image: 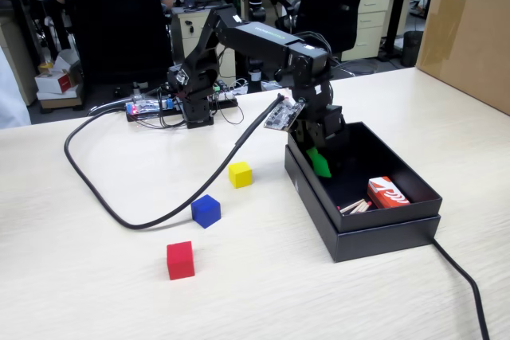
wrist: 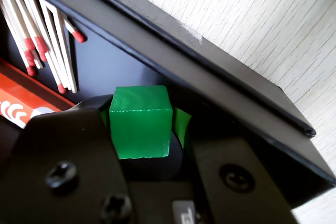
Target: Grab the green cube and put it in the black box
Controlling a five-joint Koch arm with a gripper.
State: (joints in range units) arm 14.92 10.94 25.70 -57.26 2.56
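The green cube (wrist: 140,121) sits between the jaws of my gripper (wrist: 143,113), with a green pad against each side face, so the gripper is shut on it. In the fixed view the gripper (image: 319,162) reaches down inside the black box (image: 382,227), near its left wall, and only a patch of green shows at its tip. The wrist view looks along the box's dark inner wall (wrist: 210,80), and the cube hangs just above the box floor.
Inside the box lie loose matches (wrist: 44,40) and a red matchbox (image: 387,193). On the table left of the box stand a yellow cube (image: 240,174), a blue cube (image: 205,211) and a red cube (image: 180,260). A black cable (image: 103,197) loops past them. A brown carton (image: 470,29) stands far right.
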